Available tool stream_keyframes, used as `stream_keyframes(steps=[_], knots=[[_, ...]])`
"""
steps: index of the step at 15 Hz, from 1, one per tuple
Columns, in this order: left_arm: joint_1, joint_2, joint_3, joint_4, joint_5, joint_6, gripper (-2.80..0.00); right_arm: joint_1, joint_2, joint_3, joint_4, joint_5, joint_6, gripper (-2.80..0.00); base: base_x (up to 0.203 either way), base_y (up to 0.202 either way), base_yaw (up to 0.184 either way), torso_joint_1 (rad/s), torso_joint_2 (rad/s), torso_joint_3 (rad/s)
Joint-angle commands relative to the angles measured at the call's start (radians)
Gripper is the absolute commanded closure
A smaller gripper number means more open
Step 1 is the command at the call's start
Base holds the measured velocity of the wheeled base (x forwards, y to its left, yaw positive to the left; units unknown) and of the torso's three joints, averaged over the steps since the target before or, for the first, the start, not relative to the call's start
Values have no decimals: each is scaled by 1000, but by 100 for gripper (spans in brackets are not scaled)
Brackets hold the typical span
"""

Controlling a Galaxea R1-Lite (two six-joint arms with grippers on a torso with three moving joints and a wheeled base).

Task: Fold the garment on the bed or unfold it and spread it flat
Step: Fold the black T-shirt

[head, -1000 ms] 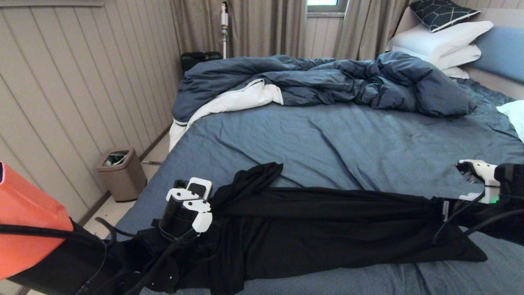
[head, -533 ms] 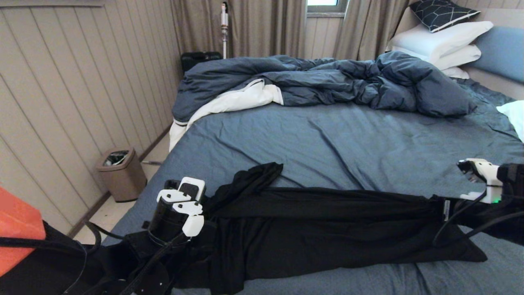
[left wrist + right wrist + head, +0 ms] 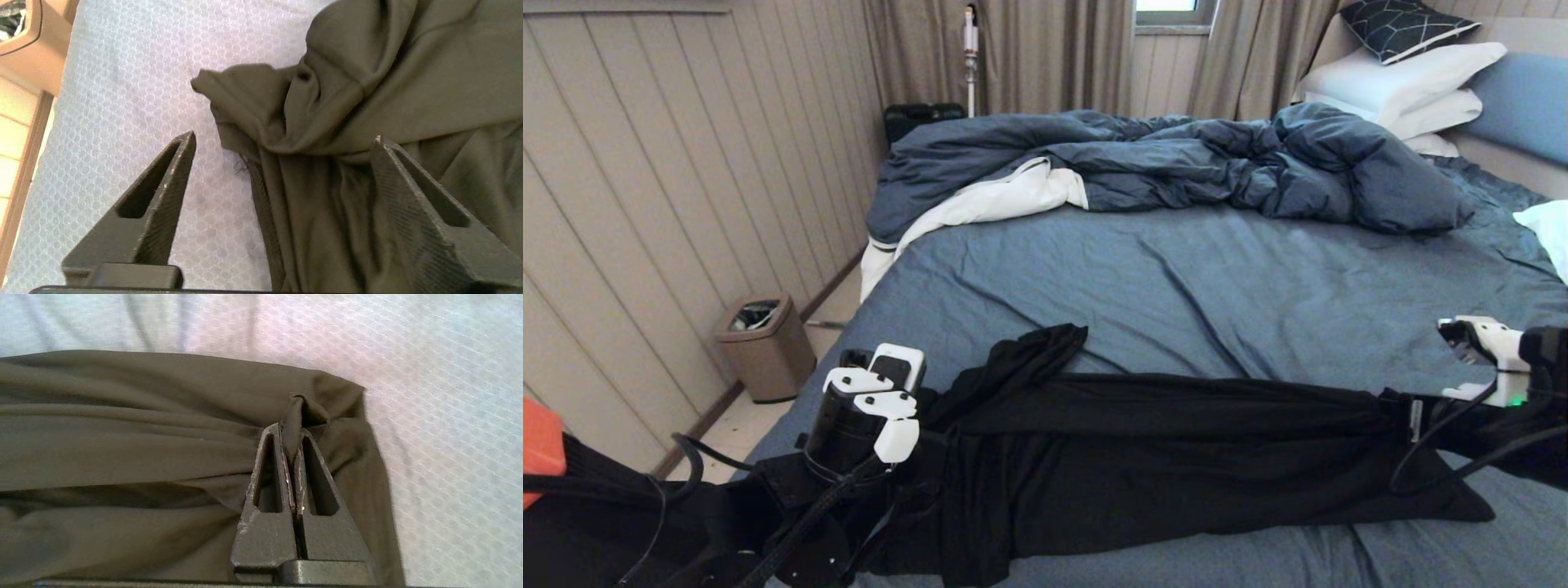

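While right gripper point(image 3: 291, 435) pinches garment point(image 3: 1176, 457).

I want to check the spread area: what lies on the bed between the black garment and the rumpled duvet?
Only bare sheet of the bed lies between the garment and the duvet, as the head view shows.

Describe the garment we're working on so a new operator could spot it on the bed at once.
Start from the wide bed with its slate-blue sheet. Along its near edge lies the garment, a long band of thin black cloth running between the left gripper, fingers open, and the right gripper, shut on its end. Unlike the puffy dark blue duvet heaped at the far side, it is black and lies low.
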Motion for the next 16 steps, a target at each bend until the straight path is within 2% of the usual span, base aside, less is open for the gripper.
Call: stream_keyframes(steps=[1, 4, 5, 10, 13, 16], knots=[[1, -12, -3, -2, 2, -2, -280, 0, -2, 4, -3, 5, -1, 0, 0, 0, 0, 0, 0, 0], [0, -21, -3, 2, 2, -2, -280, -2, -8, -4, -3, 5, 5, 0, 0, 0, 0, 0, 0, 0], [2, -19, -3, 3, 2, -2, -280, -2, -6, 0, -4, 4, 5, -280, 0, 0, 0, 0, 0, 0], [0, -22, -36, 54, -3, -26, -280, 0, -9, -2, -1, 5, 4, -280, 0, 0, 0, 0, 0, 0], [8, -26, -118, 99, -4, -28, -280, -2, -13, -52, 42, 6, 8, -280, 0, 0, 0, 0, 0, 0], [35, -25, -278, 195, -5, -29, -280, -2, -21, -175, 169, 10, 103, -280, 0, 0, 0, 0, 0, 0]])
